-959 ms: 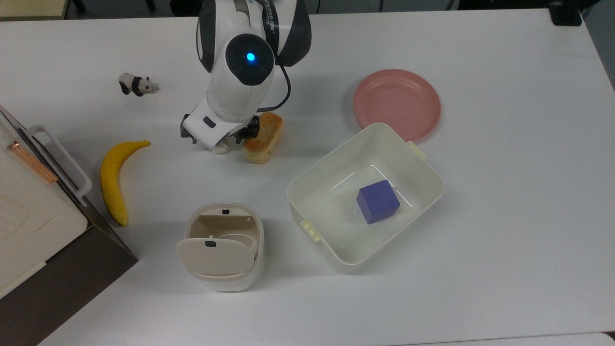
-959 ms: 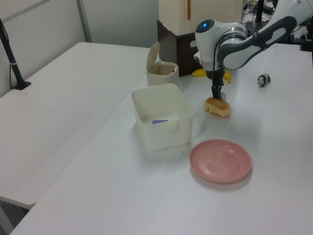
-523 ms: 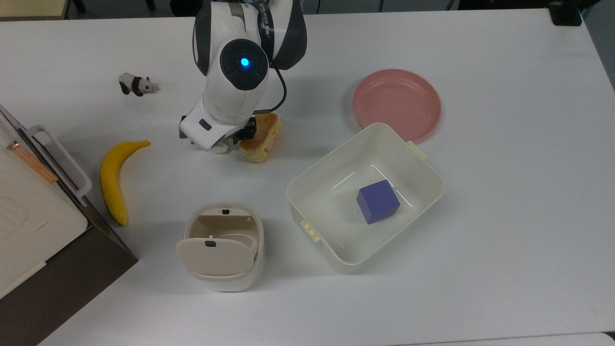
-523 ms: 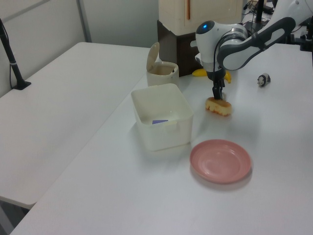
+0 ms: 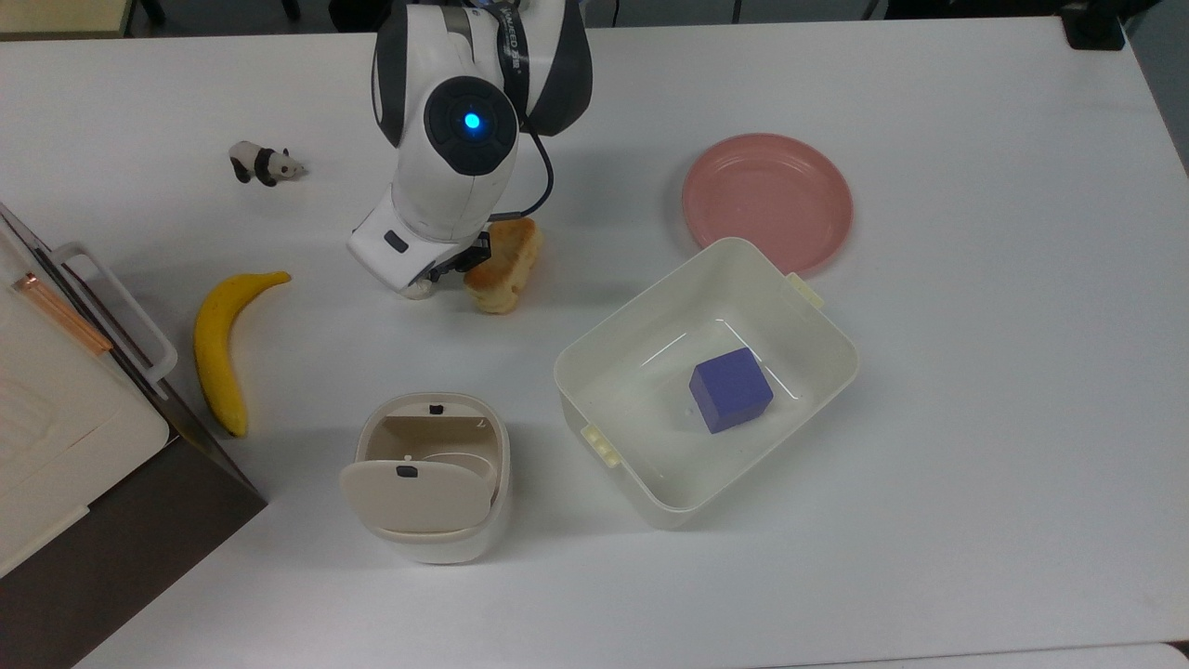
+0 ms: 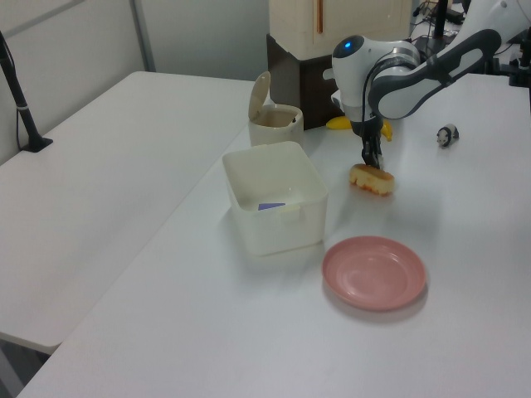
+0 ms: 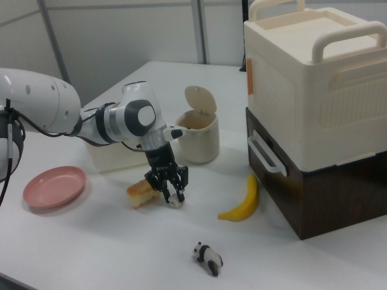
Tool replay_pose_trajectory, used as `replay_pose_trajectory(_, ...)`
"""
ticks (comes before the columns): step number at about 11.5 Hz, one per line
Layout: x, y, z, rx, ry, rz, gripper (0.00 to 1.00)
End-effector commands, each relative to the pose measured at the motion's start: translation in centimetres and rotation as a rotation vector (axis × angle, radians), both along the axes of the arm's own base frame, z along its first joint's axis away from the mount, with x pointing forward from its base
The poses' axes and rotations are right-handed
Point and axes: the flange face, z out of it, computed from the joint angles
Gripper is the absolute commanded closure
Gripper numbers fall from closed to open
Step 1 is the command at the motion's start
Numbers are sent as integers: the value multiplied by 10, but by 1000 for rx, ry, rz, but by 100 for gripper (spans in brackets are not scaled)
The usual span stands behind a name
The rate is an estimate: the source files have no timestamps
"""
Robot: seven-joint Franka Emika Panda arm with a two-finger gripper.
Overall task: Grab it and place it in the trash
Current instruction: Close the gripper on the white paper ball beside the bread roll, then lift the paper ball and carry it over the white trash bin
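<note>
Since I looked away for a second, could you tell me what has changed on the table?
The gripper closed about halfway, at the paper ball beside the bread, which turned a little. The bin, tub and banana stayed put.

Top view looked straight down on the bench (image 5: 975, 520); left and right views faced across it from opposite sides, all sharing the pincer (image 7: 171, 192).

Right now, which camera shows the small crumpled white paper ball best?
The right view: the small crumpled white paper ball sits between the gripper fingers beside the bread. In the top view a sliver peeks out; in the left view the arm covers most of it.
</note>
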Motion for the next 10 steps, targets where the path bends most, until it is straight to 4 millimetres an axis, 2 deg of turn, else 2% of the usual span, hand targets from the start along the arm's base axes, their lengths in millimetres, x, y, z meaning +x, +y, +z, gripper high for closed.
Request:
replay_pose_trajectory(1,-4,2,1,14,-3,-6,86)
replay_pose_trajectory(4,4,2,18,49,-21,21,97)
replay_pose_trajectory(6,19,1,57,95,-89,5,97)
replay_pose_trajectory(9,41,4,141,206,-261,-57,97)
replay_pose_trajectory(10,44,6,154,221,-287,-61,97)
